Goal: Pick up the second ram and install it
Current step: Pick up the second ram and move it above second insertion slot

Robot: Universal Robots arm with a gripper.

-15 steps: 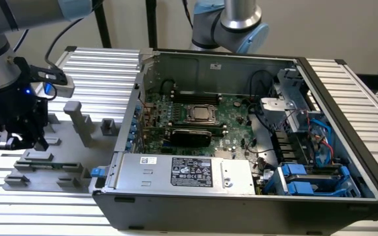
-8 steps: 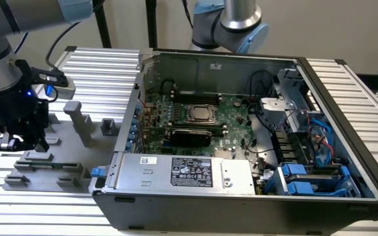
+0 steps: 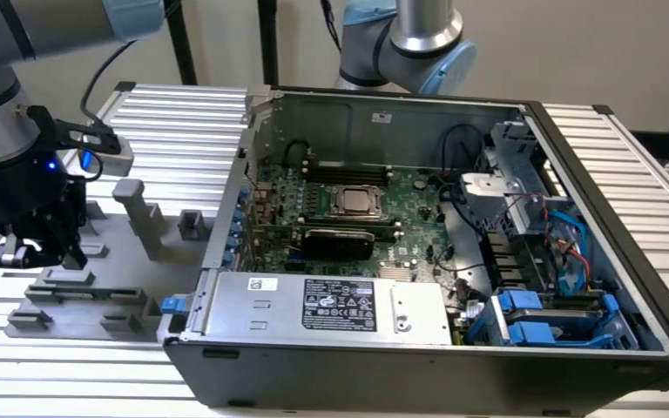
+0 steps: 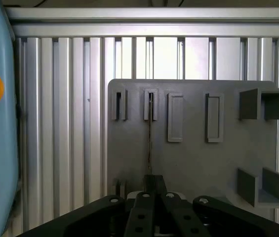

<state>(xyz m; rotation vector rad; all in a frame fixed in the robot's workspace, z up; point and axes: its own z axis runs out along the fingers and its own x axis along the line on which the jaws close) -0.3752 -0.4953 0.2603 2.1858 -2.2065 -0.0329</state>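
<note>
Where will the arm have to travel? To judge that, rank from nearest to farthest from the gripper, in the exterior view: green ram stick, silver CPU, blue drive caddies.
1. Green ram stick: in the grey holder just under the gripper, exterior view's left.
2. Silver CPU: middle of the case.
3. Blue drive caddies: case's corner, exterior view's right.

We list a ribbed, satin-metal surface (image 4: 70,123), a matt grey plastic holder plate (image 4: 193,163), a matt black hand (image 4: 154,183), and a dark painted metal case (image 3: 428,374) with bare silvery inner walls.
</note>
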